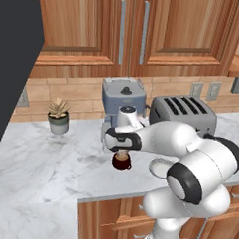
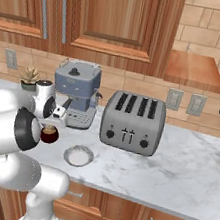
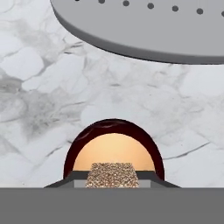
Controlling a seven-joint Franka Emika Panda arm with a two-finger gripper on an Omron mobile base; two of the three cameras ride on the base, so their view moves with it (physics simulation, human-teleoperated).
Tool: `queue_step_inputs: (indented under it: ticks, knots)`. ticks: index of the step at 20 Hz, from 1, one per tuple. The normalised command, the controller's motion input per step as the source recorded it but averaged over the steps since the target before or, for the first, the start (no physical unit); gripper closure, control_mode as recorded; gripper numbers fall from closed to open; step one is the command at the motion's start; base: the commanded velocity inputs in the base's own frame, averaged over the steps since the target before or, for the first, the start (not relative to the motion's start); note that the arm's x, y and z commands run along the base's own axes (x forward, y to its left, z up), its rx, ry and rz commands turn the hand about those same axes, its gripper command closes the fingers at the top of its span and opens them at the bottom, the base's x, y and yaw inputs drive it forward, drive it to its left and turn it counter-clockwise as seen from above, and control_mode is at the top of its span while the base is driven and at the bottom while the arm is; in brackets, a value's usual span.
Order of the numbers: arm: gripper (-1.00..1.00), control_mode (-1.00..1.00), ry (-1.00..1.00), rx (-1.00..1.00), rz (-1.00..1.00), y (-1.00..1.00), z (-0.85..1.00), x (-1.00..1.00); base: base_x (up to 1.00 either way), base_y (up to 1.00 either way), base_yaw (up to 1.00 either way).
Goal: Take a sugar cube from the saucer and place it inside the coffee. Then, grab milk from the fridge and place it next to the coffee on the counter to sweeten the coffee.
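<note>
saucer point(image 2: 78, 156): nearest thing to the counter's front edge, just right of the coffee. Looks bare in the right base view, no lump on it that I can make out.
hand point(image 3: 113, 183): sitting right above the coffee, pinched narrow on the sugar cube point(image 3: 113, 175). In the hand view the speckled tan block sits squarely between the two dark tips.
coffee point(image 3: 113, 151): dark red mug on the counter point(image 1: 40, 157), directly under the hand and in front of the coffee machine. The light brown liquid shows just behind the cube in the hand view, so the lineup looks pretty good to me.
step: first half of the job, I'd say. Cube is off the saucer and over the mug but not in the drink yet.
next move: seems like it just needs the hand to let go, maybe dip a touch lower first so the cube doesn't bounce off the rim. After that it's the milk run to the fridge.
coffee machine point(image 2: 75, 92): grey-blue, right behind the coffee. Its perforated tray hangs across the top of the hand view.
toaster point(image 2: 133, 122): right of the coffee, set further back.
plant point(image 1: 58, 115): little potted one, well off to the left of the coffee, near the wall.
</note>
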Motion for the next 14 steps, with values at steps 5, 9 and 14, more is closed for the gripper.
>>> queue_step_inputs:
  ticks: [5,9,14]
  knots:
    - [-1.0,-1.0,0.01,0.0,0.0,0.05,0.0,0.0,0.0,0.0,0.0]
    - [-1.0,-1.0,0.0,0.0,0.0,0.0,0.0,0.0,0.0,0.0,0.0]
    - [-1.0,-1.0,-0.02,0.0,0.0,0.0,0.08,-0.02,0.0,0.0,0.0]
